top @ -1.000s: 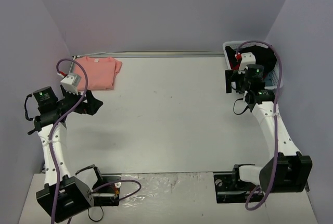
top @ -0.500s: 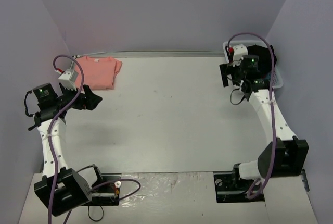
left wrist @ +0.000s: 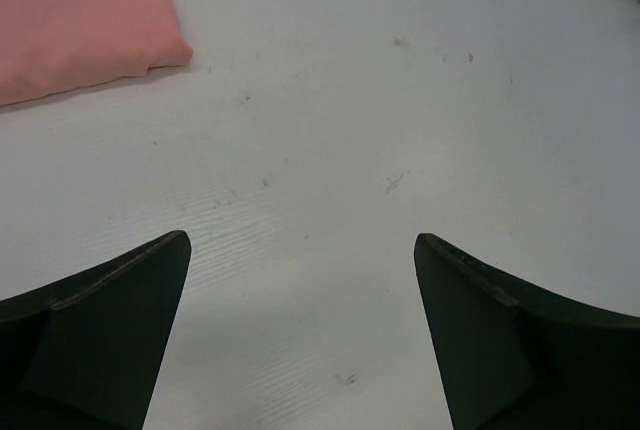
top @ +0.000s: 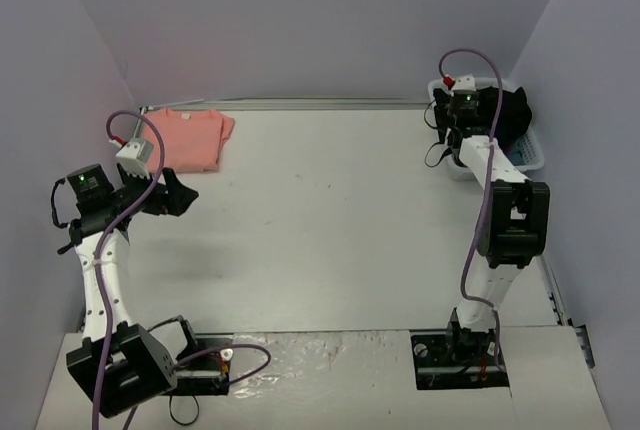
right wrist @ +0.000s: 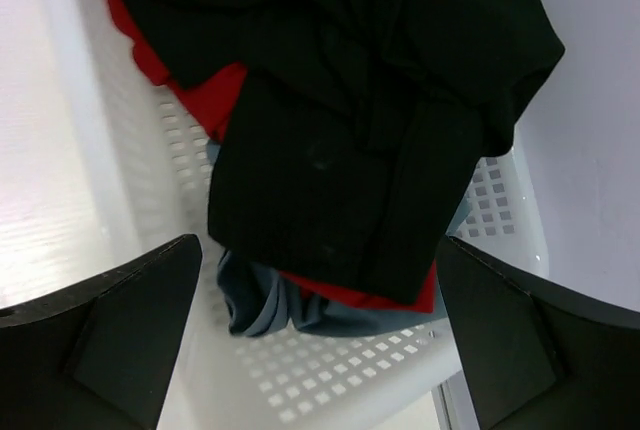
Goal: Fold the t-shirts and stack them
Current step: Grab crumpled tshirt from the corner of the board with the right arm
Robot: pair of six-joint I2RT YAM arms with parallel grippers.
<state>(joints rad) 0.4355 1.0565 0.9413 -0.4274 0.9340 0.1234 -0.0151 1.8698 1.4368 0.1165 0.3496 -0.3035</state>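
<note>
The white basket (right wrist: 300,390) sits at the far right corner of the table (top: 330,220), and it's crowded. A red cloth (right wrist: 205,100) and a blue-grey cloth (right wrist: 255,305) poke out from under the black t-shirt (right wrist: 380,100), which lies crumpled on top of the heap. The right gripper (right wrist: 320,240) hangs directly above it, jaws wide apart, holding nothing. Over at the far left corner, the salmon-pink t-shirt (top: 190,138) lies folded flat on the table, edges neat. The left gripper (left wrist: 302,240) hovers over bare table near that shirt's corner, jaws spread too, nothing between them. The 2 shirts are well apart.
</note>
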